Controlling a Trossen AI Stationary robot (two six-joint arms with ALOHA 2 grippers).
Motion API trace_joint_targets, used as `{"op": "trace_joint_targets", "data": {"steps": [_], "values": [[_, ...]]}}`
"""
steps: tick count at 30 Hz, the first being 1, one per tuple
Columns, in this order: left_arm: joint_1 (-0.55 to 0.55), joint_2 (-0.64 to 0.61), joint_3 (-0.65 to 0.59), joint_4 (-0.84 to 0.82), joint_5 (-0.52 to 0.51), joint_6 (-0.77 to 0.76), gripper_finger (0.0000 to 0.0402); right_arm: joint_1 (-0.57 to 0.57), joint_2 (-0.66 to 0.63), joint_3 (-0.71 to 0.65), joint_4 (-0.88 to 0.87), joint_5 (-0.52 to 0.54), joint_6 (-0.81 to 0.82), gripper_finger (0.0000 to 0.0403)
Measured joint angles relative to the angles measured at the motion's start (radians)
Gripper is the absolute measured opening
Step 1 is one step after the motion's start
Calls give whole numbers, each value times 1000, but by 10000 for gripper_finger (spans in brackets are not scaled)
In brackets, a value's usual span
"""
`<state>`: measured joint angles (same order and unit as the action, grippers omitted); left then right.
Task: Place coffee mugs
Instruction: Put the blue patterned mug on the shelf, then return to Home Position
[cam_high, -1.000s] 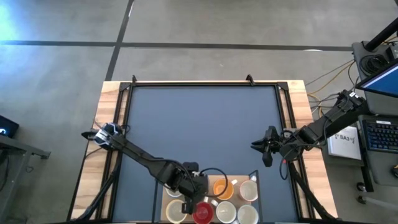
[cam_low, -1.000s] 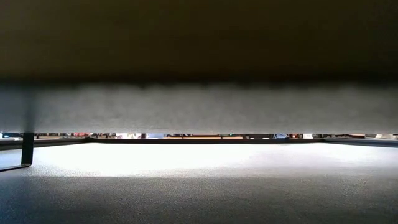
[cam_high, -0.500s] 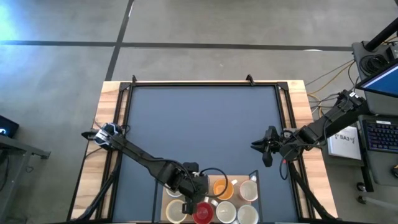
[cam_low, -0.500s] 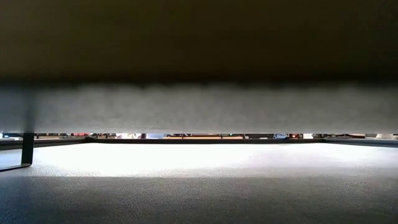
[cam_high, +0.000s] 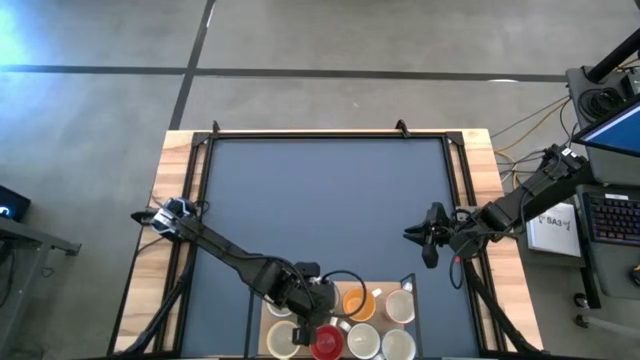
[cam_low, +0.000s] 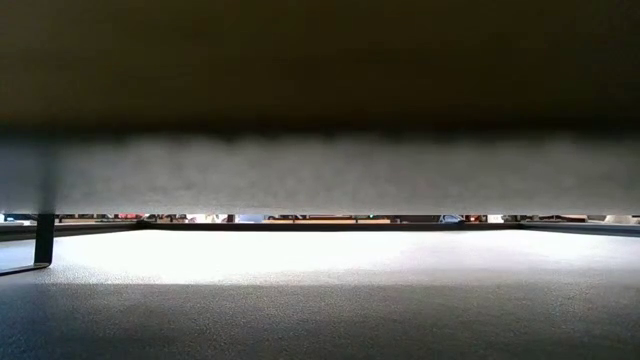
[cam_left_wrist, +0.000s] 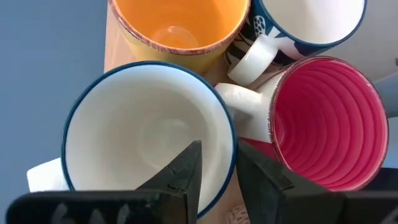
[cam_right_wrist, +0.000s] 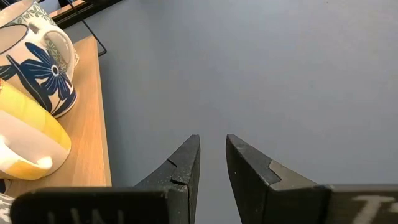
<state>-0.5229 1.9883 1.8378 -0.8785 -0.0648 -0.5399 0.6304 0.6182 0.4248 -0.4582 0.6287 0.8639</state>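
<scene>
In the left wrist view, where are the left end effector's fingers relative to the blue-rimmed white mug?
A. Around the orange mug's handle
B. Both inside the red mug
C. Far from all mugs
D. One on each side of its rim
D: the left end effector has one finger inside the blue-rimmed white mug and one outside its rim, beside the red mug.

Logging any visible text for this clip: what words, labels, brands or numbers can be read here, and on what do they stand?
"BA3": partly legible on a white label or paper beside the table's right edge in the high view; the rest is too small to read.
The coffee mugs: no words, only a blue flower pattern on one.
Low view: no text.
</scene>
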Motion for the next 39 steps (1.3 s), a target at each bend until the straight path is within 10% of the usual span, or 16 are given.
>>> {"op": "trace_joint_targets", "data": {"steps": [30, 39], "values": [[24, -157, -1, -183, -104, 70, 78, 0, 0, 0, 0, 0, 0, 68], [58, -385, -235, -168, -206, 114, 78, 0, 0, 0, 0, 0, 0, 68]]}}
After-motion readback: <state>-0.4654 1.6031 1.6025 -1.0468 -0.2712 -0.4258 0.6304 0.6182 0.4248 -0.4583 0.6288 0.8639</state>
